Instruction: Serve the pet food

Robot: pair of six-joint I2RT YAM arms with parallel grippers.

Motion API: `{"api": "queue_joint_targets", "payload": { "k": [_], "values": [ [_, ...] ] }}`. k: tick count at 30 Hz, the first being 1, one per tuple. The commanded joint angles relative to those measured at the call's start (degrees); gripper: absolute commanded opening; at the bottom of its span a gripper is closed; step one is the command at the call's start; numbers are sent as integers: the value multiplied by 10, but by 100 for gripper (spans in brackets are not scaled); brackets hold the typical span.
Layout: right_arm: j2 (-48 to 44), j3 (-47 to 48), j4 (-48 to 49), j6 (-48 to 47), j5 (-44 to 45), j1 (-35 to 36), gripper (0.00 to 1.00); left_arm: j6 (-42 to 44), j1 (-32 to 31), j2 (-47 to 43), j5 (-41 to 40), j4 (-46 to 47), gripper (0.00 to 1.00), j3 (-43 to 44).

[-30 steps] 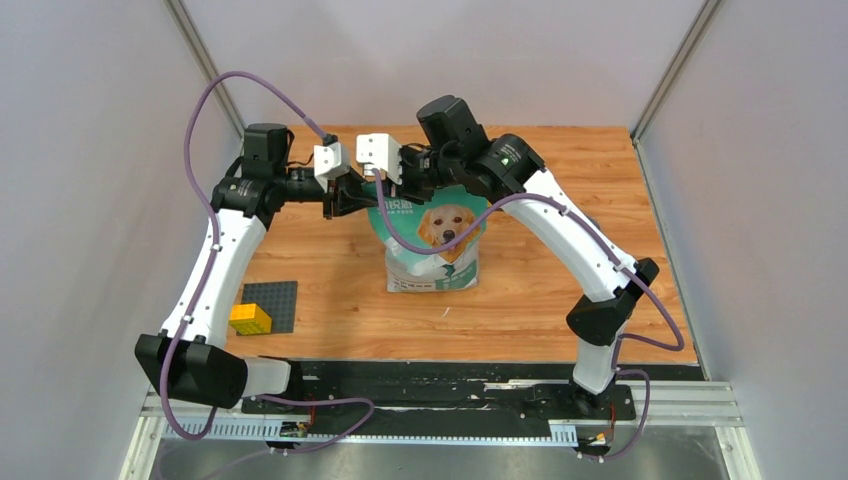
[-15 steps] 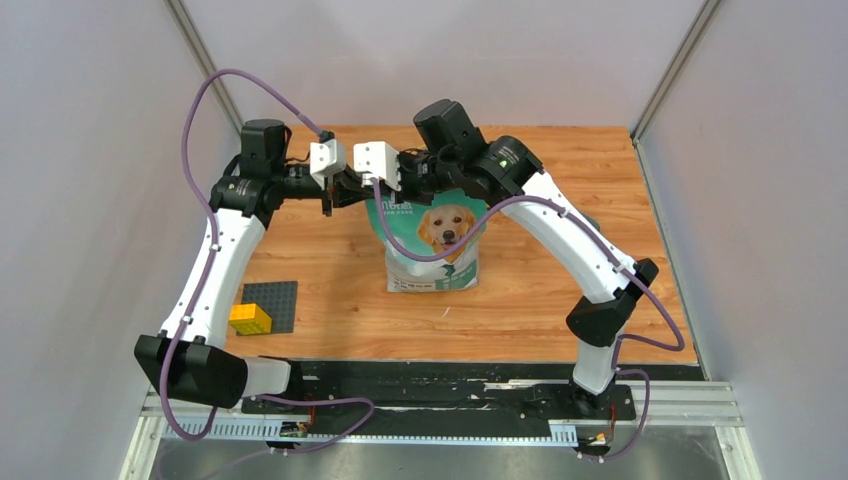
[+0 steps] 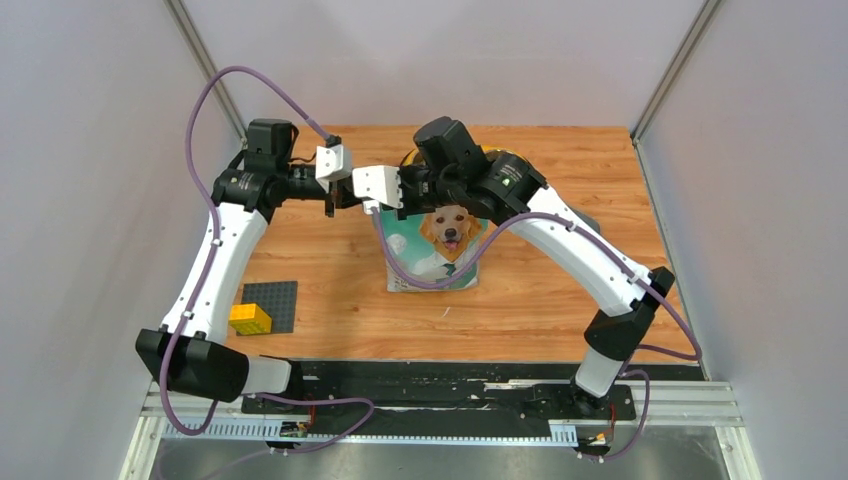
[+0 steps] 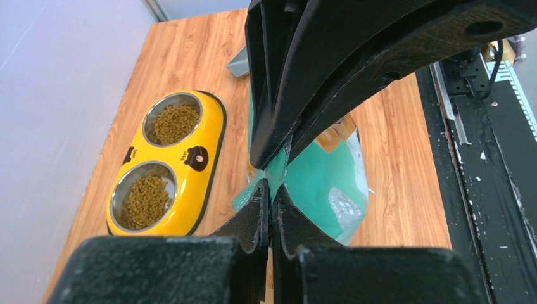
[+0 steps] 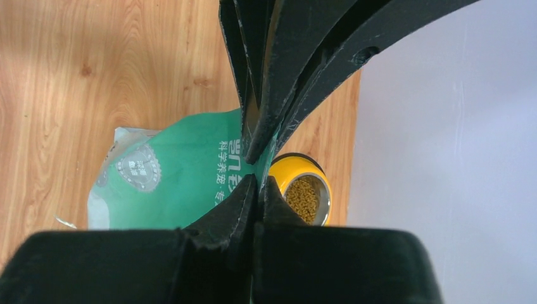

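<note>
Nearest the arms' bases, at the left of the wooden table (image 3: 330, 270), a yellow block (image 3: 250, 319) is seen resting on a dark grey baseplate (image 3: 281, 296). At mid-table, a teal-green pouch (image 3: 435, 255) printed with a golden retriever is held by its top edge from two sides. The left gripper (image 4: 273, 185) is clamped tight on the film at the pouch's upper left. The right gripper (image 5: 256, 170) is pinched closed on the same edge just beside it. Beyond the pouch, toward the far edge, a yellow double feeder (image 4: 212, 126) is set on the wood. The pet food (image 4: 172, 123), brown kibble, is shown lying in both of its steel bowls (image 4: 147, 118). A grey scoop (image 4: 237, 62) is glimpsed on the table apart from the feeder, largely hidden by a finger.
</note>
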Motion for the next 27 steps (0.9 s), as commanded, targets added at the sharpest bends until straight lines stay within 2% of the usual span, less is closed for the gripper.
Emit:
{"api": "queue_joint_targets", "payload": {
  "k": [1,12,27],
  "values": [
    [-75,-41,-71,-27,102,-27,0,18,11,-13,-49,-20,0,13],
    [-156,-110,-77,6,128,-68,0,14,12,-26,-61,-14,0,8],
    [-255,-167,-67,32,214,-121,0,5,13,-22,-40,-13,0,14]
  ]
}}
